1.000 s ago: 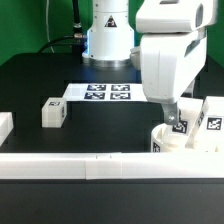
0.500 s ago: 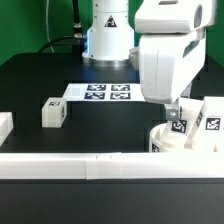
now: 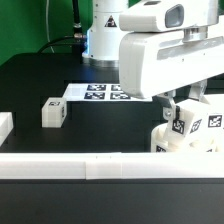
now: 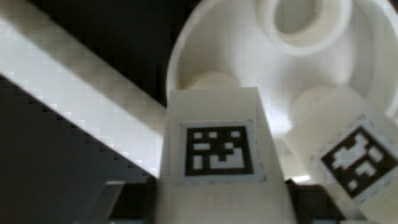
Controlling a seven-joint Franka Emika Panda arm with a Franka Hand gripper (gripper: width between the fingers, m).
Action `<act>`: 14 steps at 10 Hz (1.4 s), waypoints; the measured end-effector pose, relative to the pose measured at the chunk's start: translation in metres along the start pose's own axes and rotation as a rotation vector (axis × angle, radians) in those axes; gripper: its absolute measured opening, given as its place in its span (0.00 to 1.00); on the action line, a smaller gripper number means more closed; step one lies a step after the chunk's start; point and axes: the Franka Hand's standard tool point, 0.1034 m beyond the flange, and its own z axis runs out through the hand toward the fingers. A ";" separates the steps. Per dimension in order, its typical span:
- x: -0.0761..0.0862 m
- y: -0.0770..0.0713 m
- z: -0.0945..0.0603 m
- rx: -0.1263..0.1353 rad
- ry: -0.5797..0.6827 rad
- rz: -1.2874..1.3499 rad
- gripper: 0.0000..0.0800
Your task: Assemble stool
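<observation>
Stool seat (image 3: 163,143) rests on the bench (image 3: 30,85) at the exterior view's right. The hand (image 3: 180,108) pinches a tagged leg (image 3: 178,126) upright over it. Another leg (image 3: 53,112) lies well apart.

Exterior view: bright, even light; low-res, slightly soft. Black desk (image 3: 30,90) shows faint sheen at far side, shadows barely register on it. White arm (image 3: 165,55) near blown out, little surface detail. Wrist view: very close, blurry. Seat (image 4: 231,50) defocused, overexposed. Leg (image 4: 217,120) tag soft but readable.
</observation>
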 end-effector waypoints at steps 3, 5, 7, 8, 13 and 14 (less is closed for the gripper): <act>0.004 -0.008 0.002 0.005 0.010 0.349 0.42; 0.009 -0.016 0.003 0.008 0.014 0.551 0.42; 0.009 -0.016 0.003 0.016 0.015 0.703 0.42; 0.009 -0.016 0.003 0.017 0.015 0.741 0.42; 0.012 -0.021 0.003 0.041 0.013 1.116 0.42; 0.012 -0.026 0.003 0.046 0.001 1.256 0.42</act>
